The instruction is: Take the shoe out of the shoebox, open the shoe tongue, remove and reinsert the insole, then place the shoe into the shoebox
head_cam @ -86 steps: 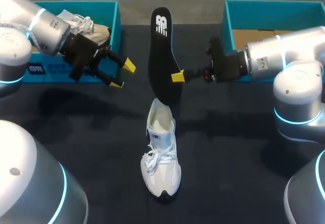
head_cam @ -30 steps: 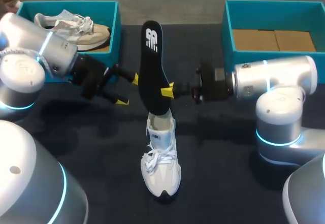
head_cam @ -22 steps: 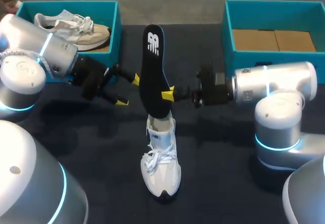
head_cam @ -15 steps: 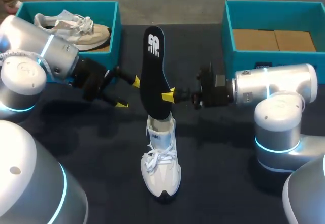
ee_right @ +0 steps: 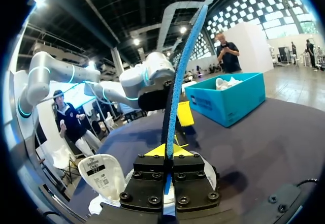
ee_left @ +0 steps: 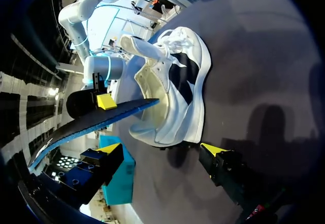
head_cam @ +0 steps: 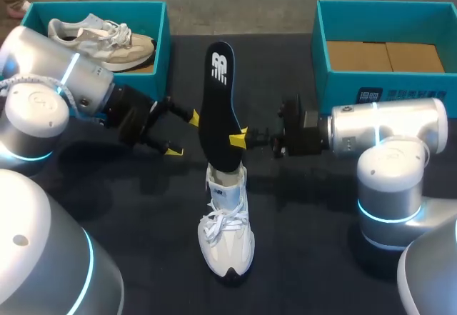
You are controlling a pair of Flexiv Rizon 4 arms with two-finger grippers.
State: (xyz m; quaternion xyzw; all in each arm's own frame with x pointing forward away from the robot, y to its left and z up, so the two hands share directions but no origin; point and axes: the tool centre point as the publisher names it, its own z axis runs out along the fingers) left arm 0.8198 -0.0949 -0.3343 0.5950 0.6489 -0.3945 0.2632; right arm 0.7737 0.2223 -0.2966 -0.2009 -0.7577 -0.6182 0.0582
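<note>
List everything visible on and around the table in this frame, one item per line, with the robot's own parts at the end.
table: one, dark, under everything.
white shoe: one, white, lying at the table's middle, tongue open.
insole: one, black with a blue edge, held edge-up over the table, its lower end at the white shoe's opening.
left shoebox: one, teal, far left corner.
second shoe: one, white and beige, inside the left shoebox.
right shoebox: one, teal, far right corner.
cardboard panels: two, brown, inside the right shoebox.
left gripper: one, yellow-tipped, open, beside the insole.
right gripper: one, yellow-tipped, shut on the insole.
</note>
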